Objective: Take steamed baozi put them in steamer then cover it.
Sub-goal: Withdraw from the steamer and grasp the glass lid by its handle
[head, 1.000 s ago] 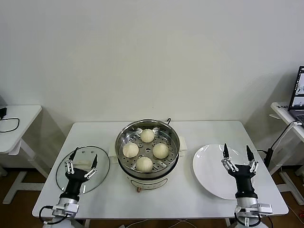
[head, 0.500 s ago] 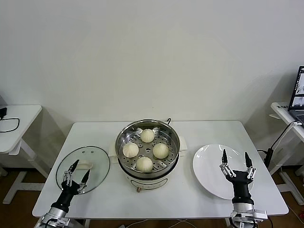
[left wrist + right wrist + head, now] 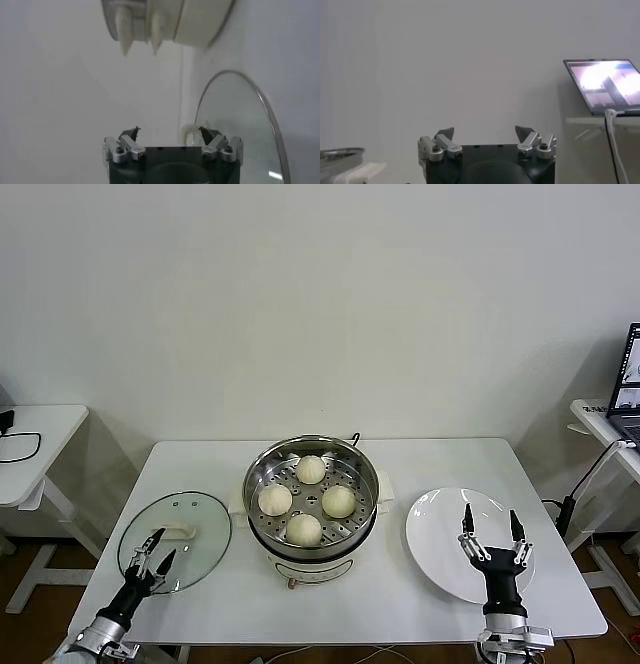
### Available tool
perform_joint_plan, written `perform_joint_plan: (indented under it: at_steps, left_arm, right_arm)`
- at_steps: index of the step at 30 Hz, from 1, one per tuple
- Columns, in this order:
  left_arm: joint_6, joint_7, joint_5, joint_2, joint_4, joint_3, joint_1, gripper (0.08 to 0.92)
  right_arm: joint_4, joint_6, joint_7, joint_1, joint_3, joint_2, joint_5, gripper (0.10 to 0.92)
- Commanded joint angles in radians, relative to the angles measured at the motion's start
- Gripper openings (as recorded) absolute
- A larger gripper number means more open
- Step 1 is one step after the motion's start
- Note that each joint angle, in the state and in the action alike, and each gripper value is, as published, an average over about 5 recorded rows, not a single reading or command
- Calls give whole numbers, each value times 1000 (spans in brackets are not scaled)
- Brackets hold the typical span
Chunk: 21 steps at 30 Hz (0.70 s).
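Grabbing cover (image 3: pixel 175 527) left of steamer (image 3: pixel 311 496) is next: 4 steamed baozi (image 3: pixel 304 529) loaded; left gripper (image 3: pixel 153 551) released, needs squaring on handle; right gripper (image 3: pixel 490 535) released, idle right of steamer

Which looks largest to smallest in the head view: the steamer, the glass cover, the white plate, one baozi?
1. steamer
2. white plate, slightly larger than the cover, though the difference is small
3. cover
4. any baozi; all four look alike

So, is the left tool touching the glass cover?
No. In the head view the left tool, open, overlaps the cover near its front edge, but it is still above the cover, with a gap between them.
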Motion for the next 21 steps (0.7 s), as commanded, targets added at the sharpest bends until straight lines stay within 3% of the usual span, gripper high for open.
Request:
perform_joint_plan:
  at_steps: [1,21]
  left_arm:
    - [36,-24,89,14,43,-4,-69,823]
    - [122,-13,105,7,154,46,-208,823]
  right_arm:
    - [-17,7,-3,1,0,4,-5,823]
    - [-26,21,-7,-4,10,3,-19,823]
